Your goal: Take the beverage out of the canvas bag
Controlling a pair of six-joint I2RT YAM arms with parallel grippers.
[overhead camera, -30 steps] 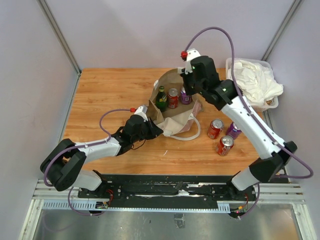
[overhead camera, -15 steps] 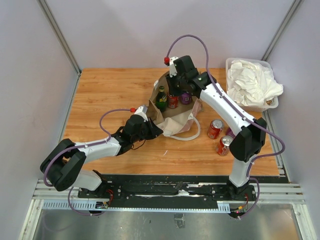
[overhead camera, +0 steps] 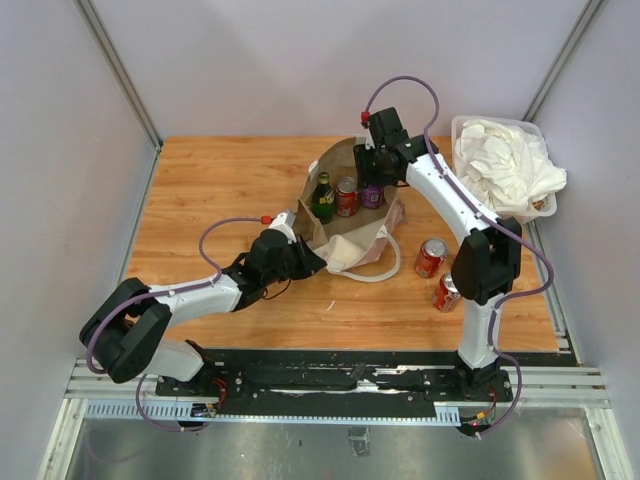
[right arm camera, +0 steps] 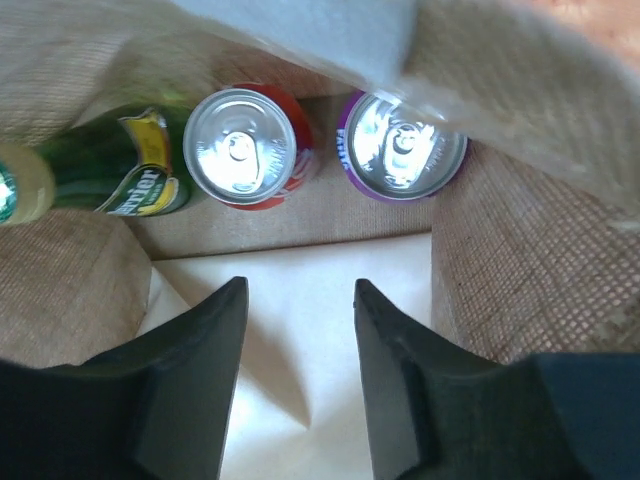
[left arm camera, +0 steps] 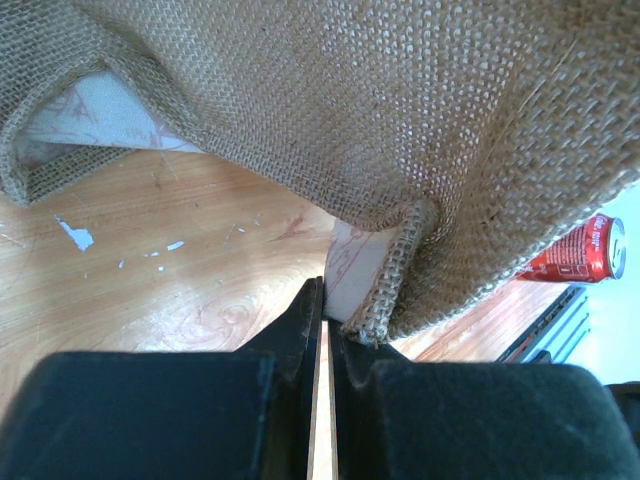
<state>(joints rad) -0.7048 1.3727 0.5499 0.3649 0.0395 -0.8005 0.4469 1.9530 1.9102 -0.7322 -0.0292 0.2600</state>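
Tan canvas bag (overhead camera: 352, 243), mid-surface, is pinched at its rim by our left hand (left arm camera: 322, 305) as our right hand (right arm camera: 295, 300), fingers parted, hovers over the purple can (right arm camera: 243, 148) inside, which we reckon it must next straddle and grip.

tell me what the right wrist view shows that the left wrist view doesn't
Only the right wrist view: the inside of the canvas bag, holding a green bottle, a red can and a purple can, with the right pincer open. Only the left wrist view: the left pincer shut on the bag's hem, the wooden table and a second red can out on it. Both: the bag's coarse tan weave.
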